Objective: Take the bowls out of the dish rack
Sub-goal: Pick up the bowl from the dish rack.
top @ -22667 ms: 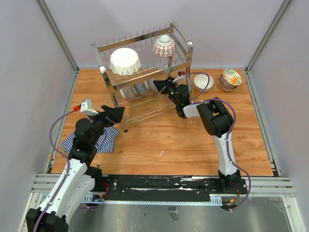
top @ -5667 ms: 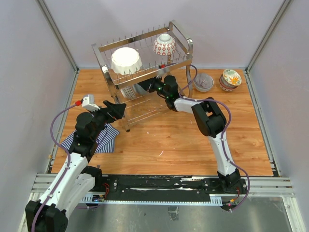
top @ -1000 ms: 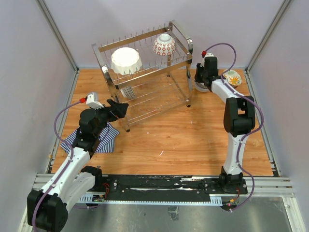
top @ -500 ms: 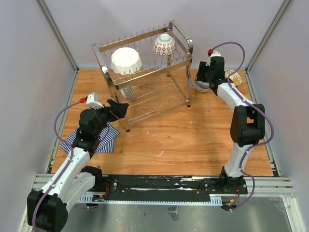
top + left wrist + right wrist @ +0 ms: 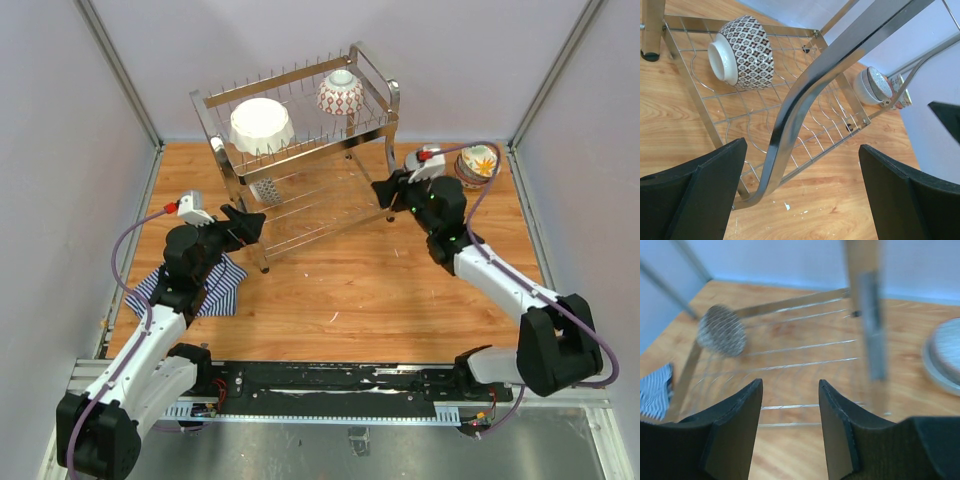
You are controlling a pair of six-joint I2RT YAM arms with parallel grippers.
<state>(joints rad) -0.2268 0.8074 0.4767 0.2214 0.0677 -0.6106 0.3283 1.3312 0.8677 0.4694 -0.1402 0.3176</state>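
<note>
1. top external view, far left: striped cloth (image 5: 195, 290) lies on the counter (image 5: 350, 290) under the left arm, not part of the job.
2. left end effector (image 5: 248, 222) is released, fingers spread wide at the near left corner of the dish rack (image 5: 310, 150). left wrist view shows a rack tube running between the fingers, no contact visible. probably parked there ready to steady the rack, but that is a guess.
3. upper tier: large white bowl (image 5: 260, 125) sits upside down among the prongs at left and red lattice bowl (image 5: 341, 95) does the same at right. both rest on their rims.
4. lower tier: small patterned bowl (image 5: 747, 50) lies on its side on the wires, toward the left end.
5. right end effector (image 5: 385, 190) is released and empty, fingers partly apart with nothing between them in the blurred right wrist view. it sits just outside the rack's right end, aimed through the lower tier at the patterned bowl, likely the next pick.
6. far right: unloaded bowls (image 5: 478, 162) are stacked at the back corner of the counter, well apart from the rack. three bowls are left in the rack, so the task is partway.
</note>
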